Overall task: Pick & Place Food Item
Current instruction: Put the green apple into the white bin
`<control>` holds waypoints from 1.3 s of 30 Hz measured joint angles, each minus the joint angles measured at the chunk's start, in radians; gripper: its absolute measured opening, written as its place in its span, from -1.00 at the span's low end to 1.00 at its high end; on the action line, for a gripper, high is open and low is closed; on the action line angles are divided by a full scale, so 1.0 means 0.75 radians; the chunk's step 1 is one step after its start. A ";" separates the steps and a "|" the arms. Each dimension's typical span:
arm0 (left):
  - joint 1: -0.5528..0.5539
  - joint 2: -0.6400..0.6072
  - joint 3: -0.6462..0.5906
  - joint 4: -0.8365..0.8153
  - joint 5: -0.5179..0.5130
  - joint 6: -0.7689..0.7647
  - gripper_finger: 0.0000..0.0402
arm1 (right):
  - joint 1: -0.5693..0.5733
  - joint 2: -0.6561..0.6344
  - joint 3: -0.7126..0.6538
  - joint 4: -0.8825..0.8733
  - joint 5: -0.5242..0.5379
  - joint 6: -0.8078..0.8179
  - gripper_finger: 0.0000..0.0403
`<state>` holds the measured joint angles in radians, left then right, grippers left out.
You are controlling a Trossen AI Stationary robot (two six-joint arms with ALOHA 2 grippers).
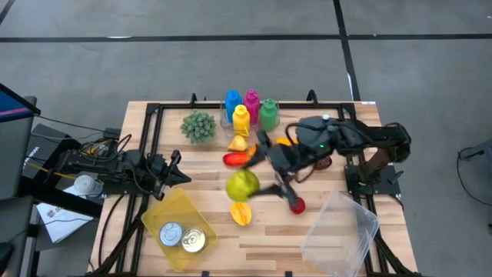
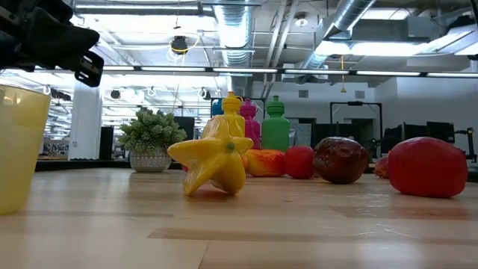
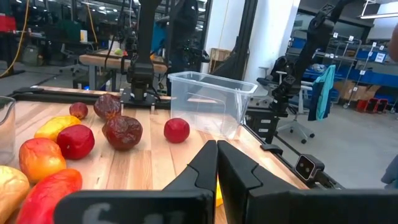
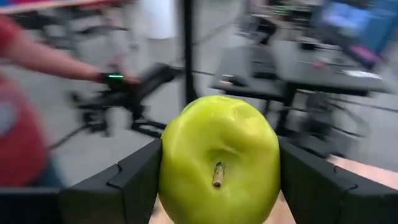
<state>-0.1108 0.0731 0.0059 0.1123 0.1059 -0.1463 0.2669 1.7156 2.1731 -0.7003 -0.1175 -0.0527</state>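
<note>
Jaws of the right gripper [image 4: 217, 171] stand wide and are clamped on the green apple [image 4: 219, 160], one dark finger pressed on each flank; its stem end faces the wrist camera, so its stem axis runs along the gripper's reach. From above, the green apple hangs over the middle of the bench [image 1: 269, 231], at 12 o'clock from the yellow star fruit [image 1: 241, 213], and the arm covers part of the fruit behind it. The background past the apple is too blurred to read. The left gripper [image 3: 217, 163] waits at the bench's 9 o'clock edge, jaws pressed together on nothing. At 5 o'clock lies the clear tub [image 1: 339, 227], its near rim cut off by the frame
</note>
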 joint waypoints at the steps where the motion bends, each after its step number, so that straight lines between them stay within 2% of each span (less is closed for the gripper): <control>1: -0.001 0.000 0.000 0.000 0.000 0.000 -1.00 | 0.019 -0.008 0.000 -0.003 -0.052 0.001 0.37; 6: -0.001 0.000 0.000 0.000 0.000 0.000 -1.00 | 0.133 -0.065 0.000 0.002 -0.370 0.145 0.37; 9: -0.001 0.000 0.000 0.000 0.000 0.000 -1.00 | 0.211 -0.089 0.001 -0.026 -0.366 0.303 0.37; 12: -0.001 0.000 0.000 0.000 0.000 0.000 -1.00 | 0.294 -0.102 0.001 -0.228 -0.194 0.419 0.37; 17: -0.001 -0.035 0.000 0.001 0.000 0.000 -1.00 | 0.442 -0.109 -0.001 -0.709 0.239 0.696 0.37; 20: 0.000 -0.095 0.000 -0.004 0.000 0.000 -1.00 | 0.545 -0.109 -0.002 -0.969 0.474 0.934 0.37; 23: 0.002 -0.097 0.000 -0.007 -0.003 -0.001 -1.00 | 0.659 -0.110 -0.018 -1.166 0.626 1.249 0.37; 27: 0.003 -0.097 0.000 -0.088 -0.012 -0.001 -1.00 | 0.807 -0.165 -0.211 -1.156 0.749 1.581 0.37; 29: 0.003 -0.097 0.001 -0.098 -0.017 -0.001 -1.00 | 0.863 -0.210 -0.363 -1.153 0.758 1.772 0.37; 36: 0.003 -0.097 0.001 -0.115 -0.086 -0.001 -1.00 | 1.039 -0.372 -0.948 -1.038 0.689 2.471 0.37; 39: 0.003 -0.097 0.002 -0.118 -0.087 -0.001 -1.00 | 1.088 -0.426 -1.135 -0.925 0.615 2.652 0.37</control>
<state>-0.1089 0.0002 0.0071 0.0238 0.0406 -0.1467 1.0831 1.3957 1.3221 -1.3940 0.3437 1.9360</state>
